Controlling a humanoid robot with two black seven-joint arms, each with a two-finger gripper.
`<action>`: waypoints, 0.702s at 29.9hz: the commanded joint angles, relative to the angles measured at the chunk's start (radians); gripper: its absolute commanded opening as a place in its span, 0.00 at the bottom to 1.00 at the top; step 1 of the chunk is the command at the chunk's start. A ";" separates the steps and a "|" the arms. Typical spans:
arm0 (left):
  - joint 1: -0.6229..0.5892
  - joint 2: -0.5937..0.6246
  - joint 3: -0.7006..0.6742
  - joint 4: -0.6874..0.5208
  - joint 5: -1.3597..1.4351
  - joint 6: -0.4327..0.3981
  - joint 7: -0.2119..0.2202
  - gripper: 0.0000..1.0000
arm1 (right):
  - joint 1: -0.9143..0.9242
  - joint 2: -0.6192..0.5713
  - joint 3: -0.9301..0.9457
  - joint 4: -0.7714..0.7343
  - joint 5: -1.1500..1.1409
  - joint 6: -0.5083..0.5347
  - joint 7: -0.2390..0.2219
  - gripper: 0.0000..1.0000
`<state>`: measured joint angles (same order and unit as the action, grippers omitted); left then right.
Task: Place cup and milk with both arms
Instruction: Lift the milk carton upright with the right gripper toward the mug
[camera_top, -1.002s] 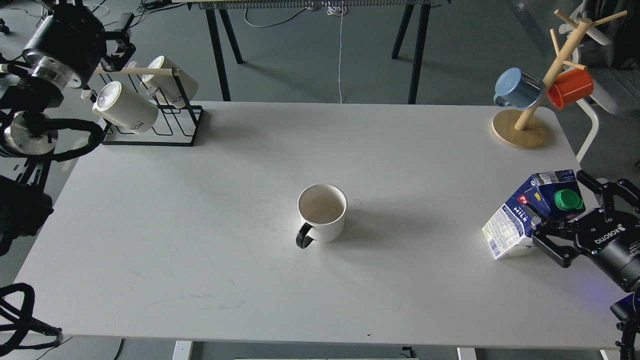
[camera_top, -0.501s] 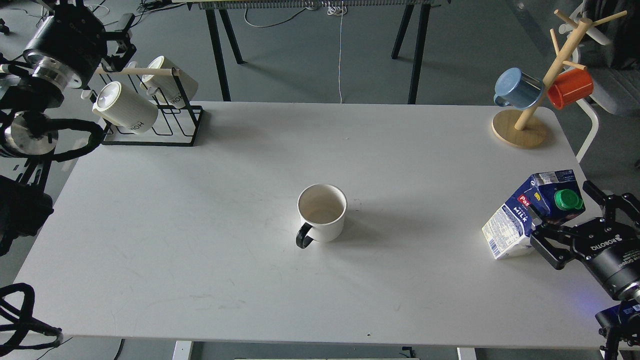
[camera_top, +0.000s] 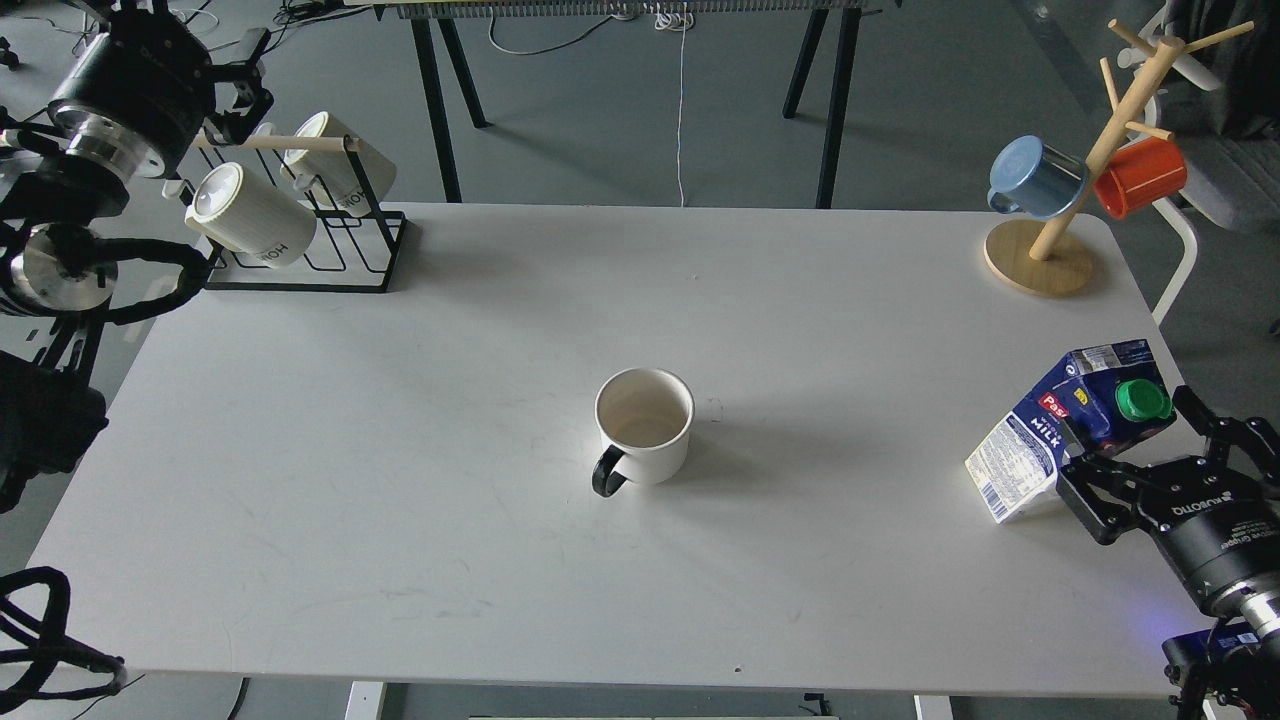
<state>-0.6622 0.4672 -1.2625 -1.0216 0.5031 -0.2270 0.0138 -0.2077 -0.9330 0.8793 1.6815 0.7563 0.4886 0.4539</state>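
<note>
The cup, a smooth white mug with a black handle turned toward me, stands upright at the middle of the table. The milk, a blue and white carton with a green cap, stands near the table's right edge, leaning a little. My right gripper is open just behind the carton's near right side. One finger is by the carton's upper side and the other is past the cap. My left gripper is raised at the far left by the mug rack, too dark to tell its fingers apart.
A black wire rack with two ribbed white mugs stands at the back left. A wooden mug tree with a blue mug and an orange mug stands at the back right.
My right gripper has lowered slightly and is still right beside the milk carton. The carton has shifted slightly. The cup and left arm have not moved.
</note>
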 joint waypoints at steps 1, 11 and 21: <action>0.001 -0.001 0.000 0.000 0.000 0.000 0.000 0.99 | 0.001 0.040 0.001 -0.034 0.001 0.000 0.009 0.99; 0.001 -0.005 0.002 0.000 0.002 0.002 0.003 0.99 | 0.008 0.161 0.007 -0.125 0.000 0.000 0.009 0.99; 0.006 -0.007 0.002 0.000 0.002 0.002 0.003 0.99 | 0.016 0.178 0.000 -0.140 -0.008 0.000 0.009 0.99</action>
<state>-0.6602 0.4602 -1.2609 -1.0216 0.5048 -0.2256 0.0169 -0.1922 -0.7552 0.8851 1.5478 0.7531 0.4887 0.4633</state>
